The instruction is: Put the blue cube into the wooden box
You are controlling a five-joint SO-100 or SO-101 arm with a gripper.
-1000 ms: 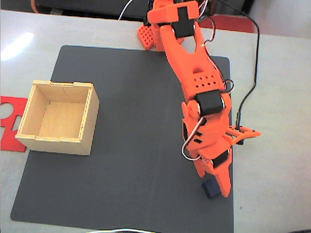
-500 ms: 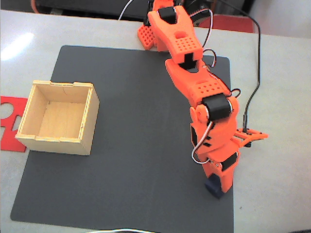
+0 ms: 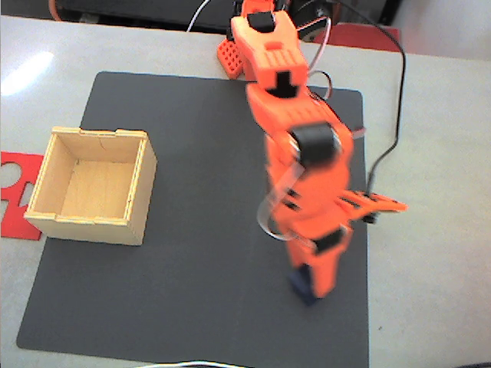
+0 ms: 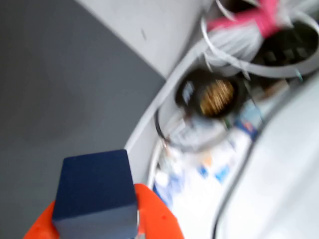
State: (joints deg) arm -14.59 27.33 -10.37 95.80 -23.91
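Observation:
The small navy blue cube (image 3: 299,286) peeks out at the left side of my orange gripper (image 3: 310,290), which is shut on it near the front right of the dark mat (image 3: 199,245). In the wrist view the blue cube (image 4: 94,191) fills the lower left, pressed against an orange finger (image 4: 157,216), and it appears raised off the mat. The open wooden box (image 3: 143,192) stands on the mat's left edge, far to the left of the gripper, with nothing inside.
A flat red cut-out shape (image 3: 14,192) lies on the table left of the box. A black cable (image 3: 393,142) runs down the right side by the arm. The wrist view is blurred, showing wires (image 4: 249,55) past the mat's edge.
The gripper, already over the cube at the mat's right edge, shut on it. The arm has since swung left, carrying the cube.

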